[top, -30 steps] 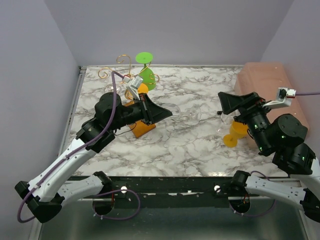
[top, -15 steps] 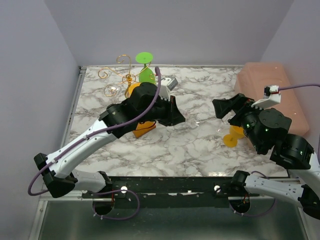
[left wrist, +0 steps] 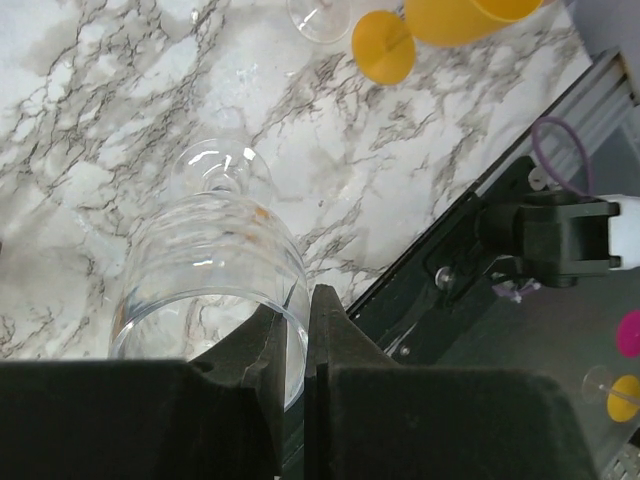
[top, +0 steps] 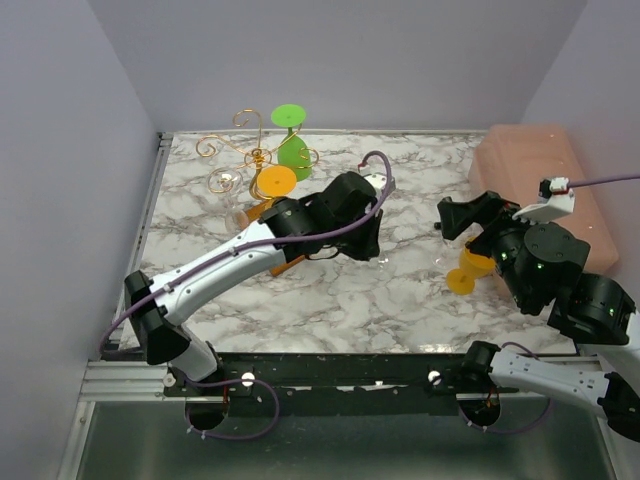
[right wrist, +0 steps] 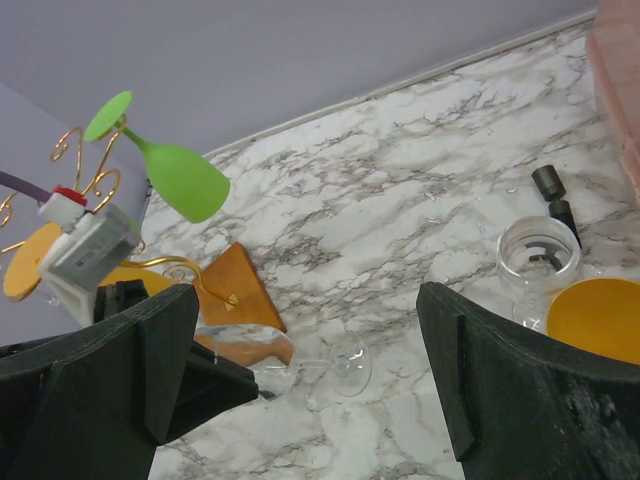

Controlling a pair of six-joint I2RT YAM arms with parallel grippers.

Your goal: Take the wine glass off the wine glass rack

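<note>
My left gripper is shut on the rim of a clear wine glass, one finger inside the bowl and one outside. The glass is tilted well above the marble, foot pointing away from the gripper. In the top view the left gripper is at mid table and hides the glass. The wine glass rack, gold wire on an orange-brown base, stands back left. It still carries a green glass, an orange one and a clear one. My right gripper is open and empty.
An orange glass and a clear glass stand below my right gripper. Small black cylinders lie behind them. A salmon-pink block fills the right back corner. The table's black front rail is close to the held glass.
My left arm has swung right and toward the table's middle with the clear glass in its jaws, away from the rack. My right gripper has shifted only slightly.
</note>
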